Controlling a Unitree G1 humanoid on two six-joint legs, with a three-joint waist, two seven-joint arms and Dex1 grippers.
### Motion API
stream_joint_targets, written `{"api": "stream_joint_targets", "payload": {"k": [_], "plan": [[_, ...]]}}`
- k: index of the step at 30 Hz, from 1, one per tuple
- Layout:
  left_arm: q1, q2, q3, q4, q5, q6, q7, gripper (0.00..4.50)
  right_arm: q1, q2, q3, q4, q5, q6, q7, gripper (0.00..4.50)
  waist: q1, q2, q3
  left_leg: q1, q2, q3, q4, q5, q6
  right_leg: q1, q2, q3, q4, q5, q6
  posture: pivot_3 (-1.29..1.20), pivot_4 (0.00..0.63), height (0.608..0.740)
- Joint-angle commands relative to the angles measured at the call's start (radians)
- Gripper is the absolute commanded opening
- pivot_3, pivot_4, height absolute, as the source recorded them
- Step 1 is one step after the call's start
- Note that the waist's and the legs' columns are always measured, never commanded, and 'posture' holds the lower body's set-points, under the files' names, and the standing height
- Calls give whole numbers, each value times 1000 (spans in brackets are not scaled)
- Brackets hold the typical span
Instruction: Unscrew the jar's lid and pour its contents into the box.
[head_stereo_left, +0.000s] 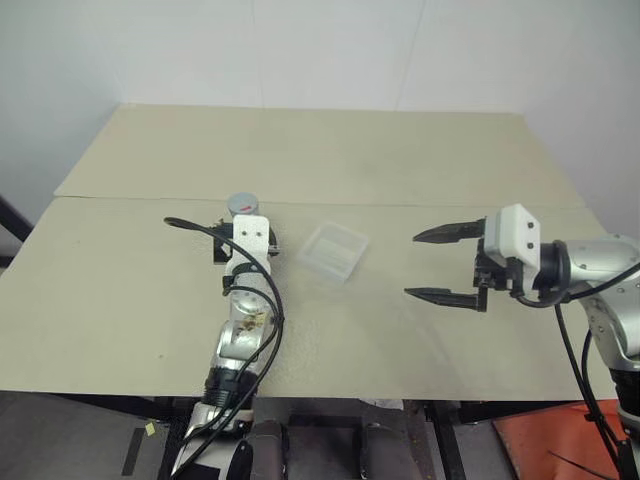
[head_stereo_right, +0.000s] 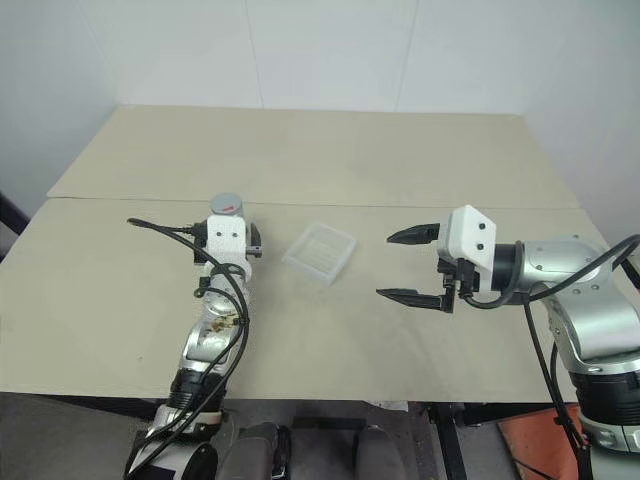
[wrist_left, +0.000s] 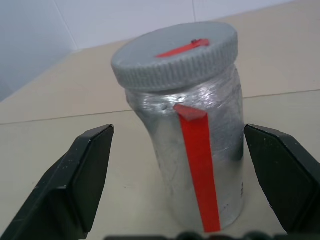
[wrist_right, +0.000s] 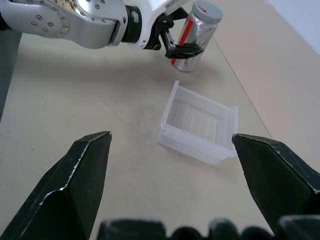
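The jar (wrist_left: 200, 150), silvery with a red stripe down its side, stands upright on the table at the left. The grey lid (wrist_left: 175, 55) with a red mark sits on top of it. The contents are hidden inside. My left gripper (wrist_left: 178, 135) is open and level, one finger on each side of the jar with a gap on the left side only. The clear plastic box (head_stereo_left: 335, 250) lies empty on the table just right of the jar. To the right of the box my right gripper (head_stereo_left: 411, 265) hovers open, pointing left at it with nothing between its fingers.
The beige table (head_stereo_left: 330, 150) is made of two boards with a seam (head_stereo_left: 400, 203) behind the jar. White walls stand close behind and to the left. A black cable (head_stereo_left: 190, 225) loops off the left wrist. Something orange-red (head_stereo_left: 540, 440) lies on the floor beyond the table's front right edge.
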Motion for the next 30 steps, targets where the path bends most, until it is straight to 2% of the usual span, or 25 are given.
{"api": "stream_joint_targets", "payload": {"k": [1, 15, 18, 24, 30], "plan": [[-40, -19, 21, 31, -17, -31, 35, 4484, -5, -20, -48, -35, 25, -6, -2, 4500, 0, 0, 0, 0, 0, 0, 0, 0, 0, 0, 0, 0, 0, 0, 0, 0, 150, 740], [-101, -35, 27, 162, -25, -148, 84, 4484, 11, -26, -61, -53, 36, 0, -6, 4500, 0, 0, 0, 0, 0, 0, 0, 0, 0, 0, 0, 0, 0, 0, 0, 0, 150, 740], [-113, -31, 32, 189, -30, -164, 84, 3881, 16, -26, -65, -57, 38, 1, -7, 4500, 0, 0, 0, 0, 0, 0, 0, 0, 0, 0, 0, 0, 0, 0, 0, 0, 150, 740], [-127, -28, 41, 224, -39, -182, 90, 2003, 24, -25, -75, -66, 44, 5, -10, 4500, 0, 0, 0, 0, 0, 0, 0, 0, 0, 0, 0, 0, 0, 0, 0, 0, 150, 740], [-122, -6, 47, 229, -45, -195, 77, 1962, 44, -21, -83, -81, 47, 9, -21, 4500, -1, 0, 0, 0, 0, 0, 0, 0, 0, 0, 0, 0, 0, 0, 0, 0, 150, 740]]}}
